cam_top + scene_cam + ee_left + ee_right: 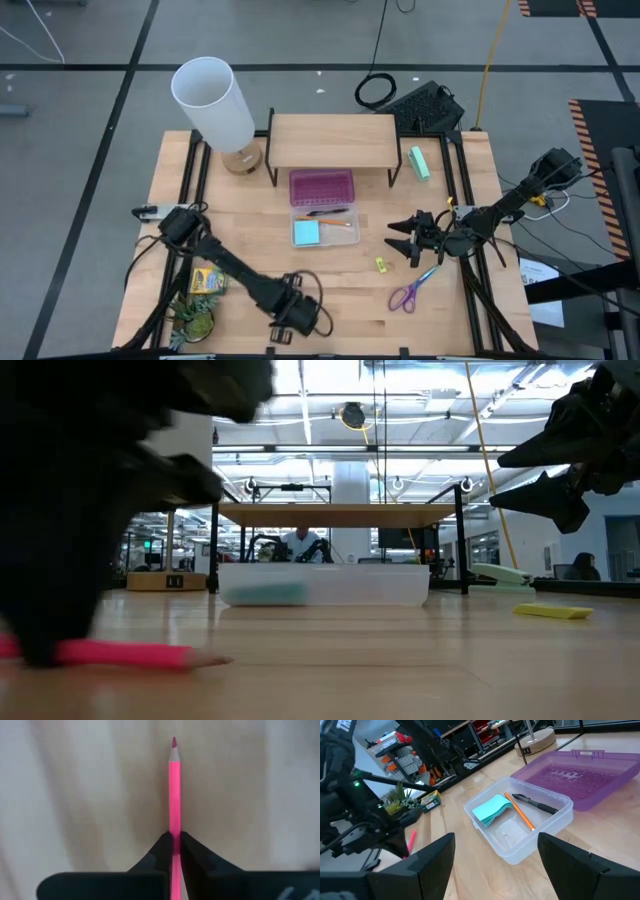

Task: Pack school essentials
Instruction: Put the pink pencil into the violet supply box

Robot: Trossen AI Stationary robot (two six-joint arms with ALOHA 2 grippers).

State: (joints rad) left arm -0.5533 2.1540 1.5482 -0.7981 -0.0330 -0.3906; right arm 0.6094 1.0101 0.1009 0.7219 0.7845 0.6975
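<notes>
High view: your clear plastic case [323, 228] already holds the blue note pad [306, 233] and pen; scissors [411, 290], yellow piece [381, 265] and crayon box [207, 281] wait on bare wood.

Left wrist view: your left gripper [174, 844] pinches the slim pink pencil [174, 785].

Right wrist view: your right gripper [495, 851] hangs spread, empty.

Four cameras, one counter [330, 290]

High view looks straight down; low view skims level across the wood toward the room. Left wrist view sits close on a pink pencil [174, 795]; right wrist view faces the clear box [520, 827], shared with high and low views.
</notes>
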